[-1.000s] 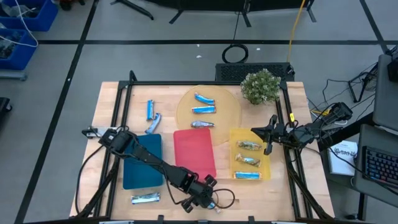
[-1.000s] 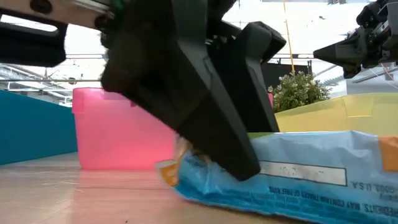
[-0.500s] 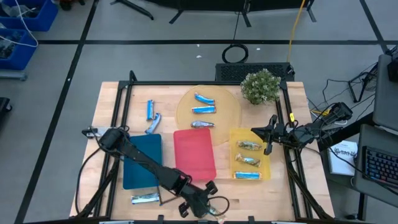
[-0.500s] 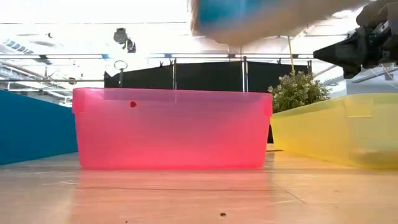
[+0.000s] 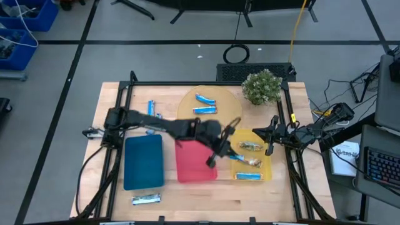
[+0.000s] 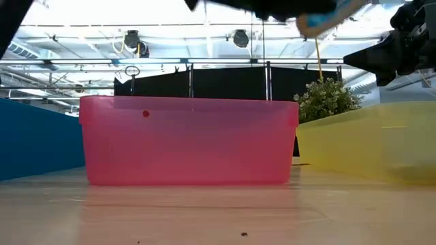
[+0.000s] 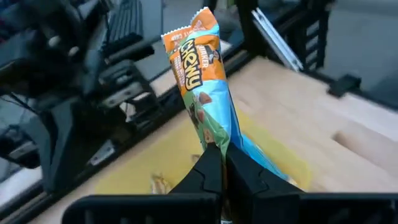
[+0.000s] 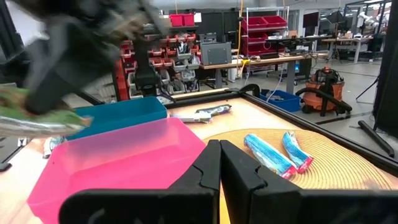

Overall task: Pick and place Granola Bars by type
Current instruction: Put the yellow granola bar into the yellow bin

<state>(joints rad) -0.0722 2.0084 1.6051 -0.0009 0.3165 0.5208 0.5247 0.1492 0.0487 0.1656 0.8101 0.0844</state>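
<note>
My left gripper [image 5: 220, 146] hangs over the gap between the red tray [image 5: 190, 164] and the yellow tray [image 5: 267, 164], shut on a blue-and-orange granola bar [image 7: 202, 81]. Its orange end [image 6: 319, 20] shows at the top of the low view. Three more bars [image 5: 250, 161] lie in the yellow tray, two blue ones [image 5: 204, 104] lie on the round tan disc [image 5: 232, 106], others [image 5: 150, 109] lie on the table at the far left, and one [image 5: 145, 199] lies at the near left. My right gripper [image 5: 270, 135] waits shut at the right edge. My left gripper pinches the bar at its blue end [image 7: 219, 138] between its two fingers [image 7: 208, 168]. The bar runs on straight beyond the fingertips, its orange end [image 7: 189, 37] farthest from them. It is lifted clear, above the yellow tray.
A blue tray [image 5: 144, 161] lies left of the red one. A potted plant [image 5: 261, 86] stands at the far right corner. A black frame [image 5: 125, 100] runs round the table.
My left gripper has shut on the bar at the table's near edge, lifted it clear, and swung up and toward the far right, from in front of the red tray to above the yellow tray's left edge.
</note>
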